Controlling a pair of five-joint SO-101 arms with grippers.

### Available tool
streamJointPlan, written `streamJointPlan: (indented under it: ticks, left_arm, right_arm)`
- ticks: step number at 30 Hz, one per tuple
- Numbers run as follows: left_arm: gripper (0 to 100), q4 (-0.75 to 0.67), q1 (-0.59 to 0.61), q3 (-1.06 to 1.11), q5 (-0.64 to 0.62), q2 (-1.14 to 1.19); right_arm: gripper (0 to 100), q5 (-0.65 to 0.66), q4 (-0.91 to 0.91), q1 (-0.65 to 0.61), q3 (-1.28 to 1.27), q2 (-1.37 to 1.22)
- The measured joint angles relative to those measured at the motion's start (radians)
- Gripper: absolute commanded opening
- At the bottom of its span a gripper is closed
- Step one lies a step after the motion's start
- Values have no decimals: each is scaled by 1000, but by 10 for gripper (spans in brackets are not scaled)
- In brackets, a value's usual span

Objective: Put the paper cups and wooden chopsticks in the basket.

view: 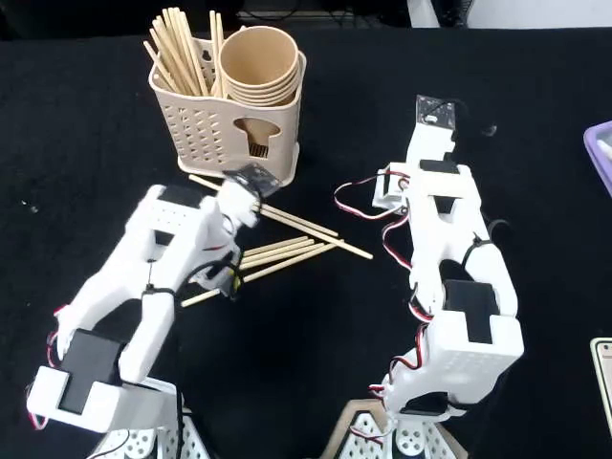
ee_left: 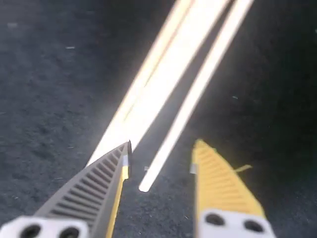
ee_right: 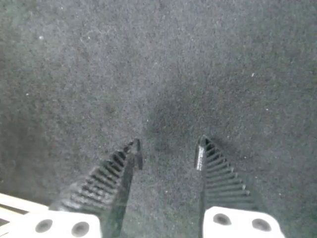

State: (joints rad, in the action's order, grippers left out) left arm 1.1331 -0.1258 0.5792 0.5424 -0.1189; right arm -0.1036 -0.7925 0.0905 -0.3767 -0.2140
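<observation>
Already the paper cups (view: 260, 62) sit stacked in the basket (view: 225, 129) beside a bundle of wooden chopsticks (view: 177, 48), but several loose chopsticks (view: 287, 251) lie on the black table (view: 497, 96) just before it. My left gripper (ee_left: 162, 148) is spread, the end of one between its jaws, not yet pinched; my right gripper (ee_right: 168, 148) gapes, holding nothing

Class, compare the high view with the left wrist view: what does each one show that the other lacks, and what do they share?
High view's own: the basket at the table's far side, holding stacked paper cups and upright chopsticks, plus the right arm over bare cloth. Left wrist view's own: the left gripper seen close, jaws open, with a chopstick end lying between its fingers. Shared: the loose chopsticks lying on the black table.
</observation>
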Motion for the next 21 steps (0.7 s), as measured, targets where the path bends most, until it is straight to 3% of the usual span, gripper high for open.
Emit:
streamJointPlan:
  ticks: [9,14,21]
  left_arm:
    - [238,-167,29,144,37,-2]
    - [237,-178,28,163,37,-6]
    - [126,-114,6,164,38,-6]
  right_arm:
    - [190,0,0,0,0,0]
    - [190,0,0,0,0,0]
    - [189,0,0,0,0,0]
